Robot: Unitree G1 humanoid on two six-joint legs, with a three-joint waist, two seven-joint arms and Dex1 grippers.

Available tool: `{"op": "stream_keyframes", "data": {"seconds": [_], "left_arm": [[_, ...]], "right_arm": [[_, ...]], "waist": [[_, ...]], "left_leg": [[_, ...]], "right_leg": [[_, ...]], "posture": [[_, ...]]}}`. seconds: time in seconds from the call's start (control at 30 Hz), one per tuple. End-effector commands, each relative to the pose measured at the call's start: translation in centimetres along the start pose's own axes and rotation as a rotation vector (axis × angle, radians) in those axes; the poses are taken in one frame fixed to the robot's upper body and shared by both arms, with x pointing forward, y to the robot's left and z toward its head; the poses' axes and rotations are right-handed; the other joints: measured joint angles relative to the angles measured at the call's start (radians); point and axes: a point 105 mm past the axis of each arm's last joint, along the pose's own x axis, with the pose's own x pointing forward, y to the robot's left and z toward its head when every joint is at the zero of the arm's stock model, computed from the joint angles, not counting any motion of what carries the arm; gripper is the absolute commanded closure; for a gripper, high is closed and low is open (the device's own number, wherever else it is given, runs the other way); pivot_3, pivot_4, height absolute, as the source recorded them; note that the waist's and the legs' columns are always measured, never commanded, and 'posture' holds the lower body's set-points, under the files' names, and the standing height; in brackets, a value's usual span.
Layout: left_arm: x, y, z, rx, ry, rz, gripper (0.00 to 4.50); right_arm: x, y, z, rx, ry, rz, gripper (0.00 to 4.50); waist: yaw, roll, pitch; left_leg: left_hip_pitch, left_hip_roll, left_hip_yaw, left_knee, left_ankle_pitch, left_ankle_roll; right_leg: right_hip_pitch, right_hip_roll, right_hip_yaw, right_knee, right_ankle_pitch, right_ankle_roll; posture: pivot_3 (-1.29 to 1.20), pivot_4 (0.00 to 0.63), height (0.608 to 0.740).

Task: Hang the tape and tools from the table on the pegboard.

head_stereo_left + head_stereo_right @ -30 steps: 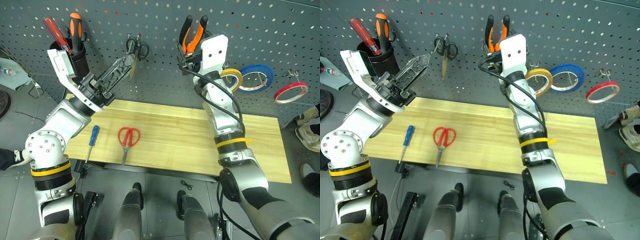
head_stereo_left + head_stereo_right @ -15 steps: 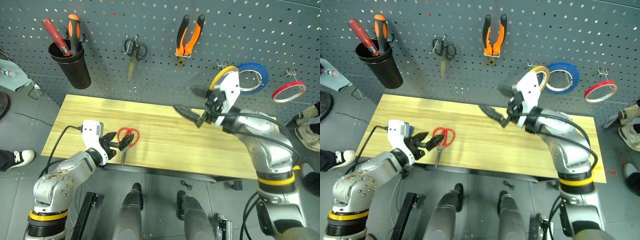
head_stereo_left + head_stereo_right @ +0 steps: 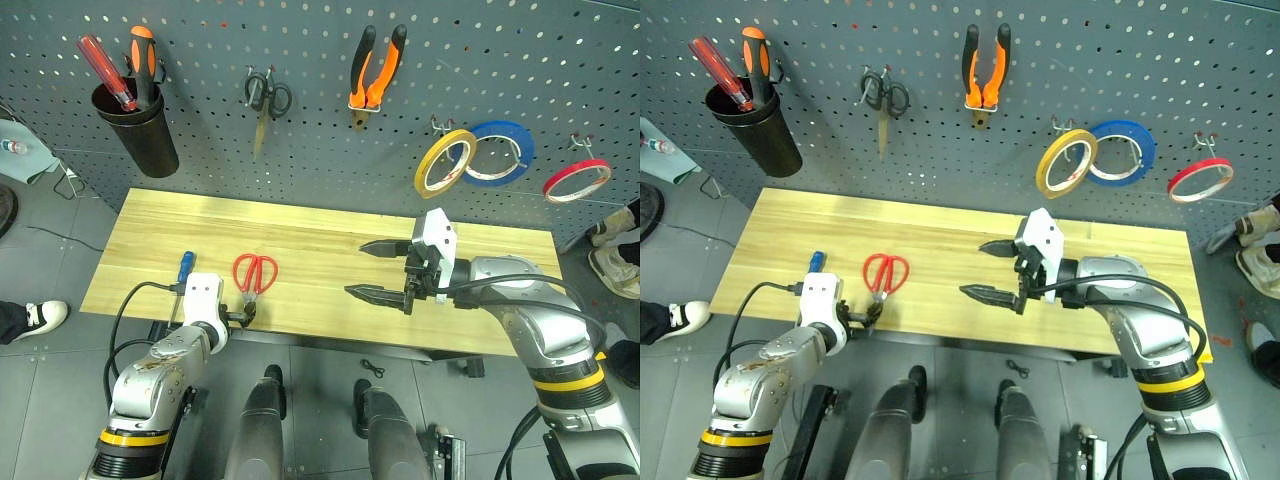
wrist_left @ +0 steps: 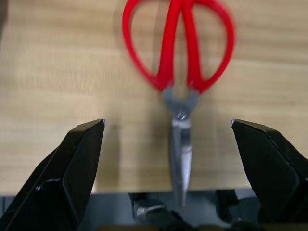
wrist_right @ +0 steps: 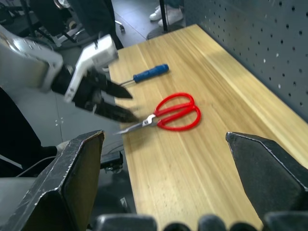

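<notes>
Red looped scissors (image 4: pixel 179 72) on planked table (image 4: pixel 57 72)

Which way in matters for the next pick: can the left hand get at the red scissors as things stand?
Probably yes. The left hand is open at the table edge, its fingers either side of the scissors blades, with nothing between.

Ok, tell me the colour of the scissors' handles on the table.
Red, clearest in the left wrist view: scissors.

Silver-grey rounded arm shells, yellow band above black ribbed collar on each. White block housing at each wrist, black cable looping from it. Left tool (image 3: pixel 243 316) and right tool (image 3: pixel 378 268): black, tapered, pointed fingers.
</notes>
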Motion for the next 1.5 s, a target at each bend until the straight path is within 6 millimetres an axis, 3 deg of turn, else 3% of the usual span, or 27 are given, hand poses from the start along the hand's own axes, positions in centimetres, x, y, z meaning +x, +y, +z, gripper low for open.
{"op": "stream_keyframes", "data": {"seconds": [0.03, 0.43, 0.53, 0.8, 0.9, 1.03, 1.37, 1.5], "left_arm": [[0.7, -0.7, 0.4, 0.015, -0.014, -0.029, 0.00], [1.9, -1.0, 0.3, 0.073, 0.018, -0.033, 0.00], [1.8, -0.7, 0.2, 0.070, 0.019, -0.014, 0.79], [1.5, -1.3, 0.0, 0.066, 0.018, -0.035, 4.39], [1.4, -1.4, 0.3, 0.078, 0.003, -0.038, 4.39], [0.4, -2.7, 2.5, 0.163, -0.118, -0.085, 4.39], [-6.0, -6.5, 9.9, 0.282, -0.499, -0.209, 4.39], [-9.1, -8.1, 13.5, 0.375, -0.719, -0.216, 4.39]], "right_arm": [[0.2, 0.7, 1.7, -0.047, -0.041, 0.026, 0.02], [0.2, 0.8, 2.1, -0.029, -0.043, 0.015, 0.02], [0.3, 0.7, 2.2, -0.025, -0.047, 0.012, 0.00], [0.5, 0.4, 2.1, -0.028, -0.049, -0.001, 0.00], [0.6, 0.4, 2.2, -0.032, -0.055, -0.008, 0.00], [0.5, 0.4, 2.8, -0.047, -0.080, -0.038, 0.00], [-0.5, 1.3, 9.8, -0.071, -0.329, -0.054, 0.00], [-1.2, 0.5, 14.3, -0.091, -0.484, -0.087, 0.00]], "waist": [[0.002, 0.000, 0.002], [-0.001, 0.003, 0.038], [-0.002, 0.004, 0.043], [-0.002, 0.004, 0.047], [-0.002, 0.004, 0.047], [-0.003, 0.004, 0.047], [-0.003, 0.004, 0.047], [-0.003, 0.004, 0.047]], "left_leg": [[0.000, 0.000, 0.000, 0.000, 0.000, 0.000], [0.000, 0.000, 0.000, -0.002, 0.000, 0.000], [0.000, 0.000, 0.000, -0.001, 0.000, 0.000], [0.000, 0.000, 0.000, -0.002, 0.000, 0.000], [0.000, -0.001, 0.000, -0.003, 0.000, 0.000], [0.000, -0.001, 0.000, -0.004, -0.002, -0.003], [-0.004, -0.002, 0.000, -0.005, -0.004, -0.006], [-0.005, -0.002, 0.000, -0.005, -0.003, -0.005]], "right_leg": [[0.000, 0.000, 0.000, 0.000, 0.000, 0.000], [0.000, -0.001, 0.000, 0.000, 0.002, -0.007], [0.000, -0.001, 0.000, 0.000, -0.002, -0.001], [0.000, -0.001, 0.000, 0.000, -0.002, 0.000], [0.000, -0.001, 0.000, 0.000, -0.002, 0.000], [-0.001, -0.001, 0.000, -0.002, -0.002, 0.000], [-0.003, -0.001, -0.001, -0.003, 0.002, 0.009], [-0.004, -0.001, -0.001, -0.004, 0.003, 0.010]], "posture": [[0.05, 0.455, 0.740], [0.03, 0.498, 0.740], [0.03, 0.499, 0.740], [0.03, 0.487, 0.740], [0.03, 0.480, 0.740], [0.03, 0.462, 0.740], [0.05, 0.413, 0.740], [0.07, 0.378, 0.740]]}}
